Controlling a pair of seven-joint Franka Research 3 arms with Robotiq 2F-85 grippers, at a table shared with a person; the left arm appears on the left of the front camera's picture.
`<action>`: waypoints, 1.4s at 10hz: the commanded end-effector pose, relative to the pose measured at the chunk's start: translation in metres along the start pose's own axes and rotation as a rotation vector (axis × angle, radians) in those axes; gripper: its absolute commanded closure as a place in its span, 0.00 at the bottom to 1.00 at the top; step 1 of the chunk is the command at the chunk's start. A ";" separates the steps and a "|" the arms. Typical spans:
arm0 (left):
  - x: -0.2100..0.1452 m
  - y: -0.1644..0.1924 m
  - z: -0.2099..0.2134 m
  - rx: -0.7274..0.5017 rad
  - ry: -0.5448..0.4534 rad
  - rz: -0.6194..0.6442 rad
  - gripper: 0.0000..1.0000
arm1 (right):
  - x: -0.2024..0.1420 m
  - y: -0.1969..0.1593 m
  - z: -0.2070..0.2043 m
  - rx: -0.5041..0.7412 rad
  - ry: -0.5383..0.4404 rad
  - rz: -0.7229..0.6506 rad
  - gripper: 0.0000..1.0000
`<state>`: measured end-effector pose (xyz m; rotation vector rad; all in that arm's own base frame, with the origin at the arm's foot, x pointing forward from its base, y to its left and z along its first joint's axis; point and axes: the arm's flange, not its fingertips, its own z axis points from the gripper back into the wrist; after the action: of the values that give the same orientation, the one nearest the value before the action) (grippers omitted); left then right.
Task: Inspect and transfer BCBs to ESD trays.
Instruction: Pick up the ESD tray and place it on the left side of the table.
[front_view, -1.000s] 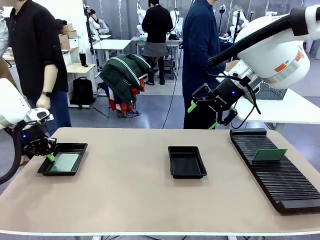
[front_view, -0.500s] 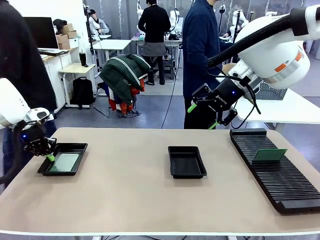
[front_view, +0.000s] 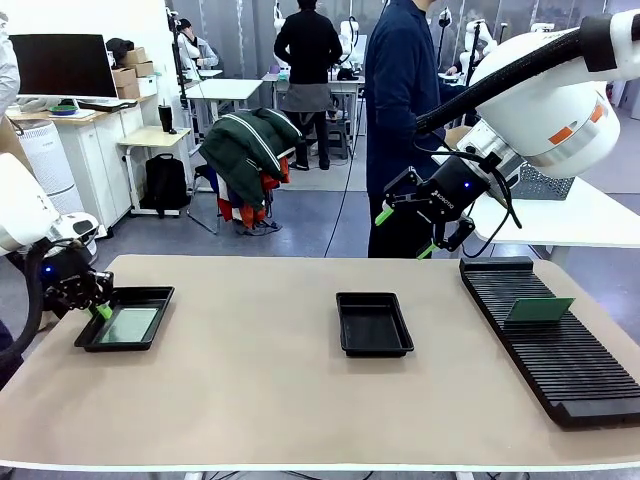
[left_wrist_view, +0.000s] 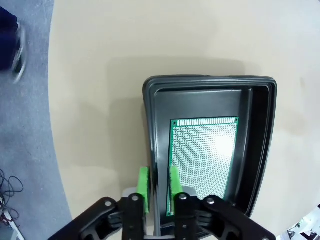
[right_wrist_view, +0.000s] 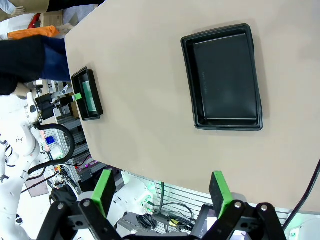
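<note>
From my remote station, I saw the left gripper low at the left ESD tray, its green pads a little apart and astride the tray's near wall, pinching nothing that I could make out. A BCB lay flat inside that tray, which I judged a finished placement. The right gripper hung high above the table, fingers spread wide and empty, probably waiting its turn. Below it, a second BCB stood upright in the long slotted rack, and the middle ESD tray sat empty, ready to receive it. The tabletop was plain tan. Behind it was a busy workshop with people standing, a jacket draped over a chair and pale benches.
</note>
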<state>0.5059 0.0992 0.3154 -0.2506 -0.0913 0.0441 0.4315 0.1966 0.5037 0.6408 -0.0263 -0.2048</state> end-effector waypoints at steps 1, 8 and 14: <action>-0.006 -0.001 0.006 0.041 0.001 0.012 0.49 | 0.002 0.001 0.000 -0.018 -0.003 -0.005 0.00; -0.011 -0.038 0.064 0.173 -0.002 -0.070 0.10 | 0.002 0.001 0.000 -0.018 -0.003 -0.005 0.00; -0.006 -0.070 0.112 0.263 0.001 -0.100 0.10 | 0.002 0.001 0.000 -0.018 -0.003 -0.005 0.00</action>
<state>0.4914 0.0631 0.4367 -0.0103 -0.1165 -0.0590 0.4316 0.1966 0.5037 0.6408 -0.0261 -0.2049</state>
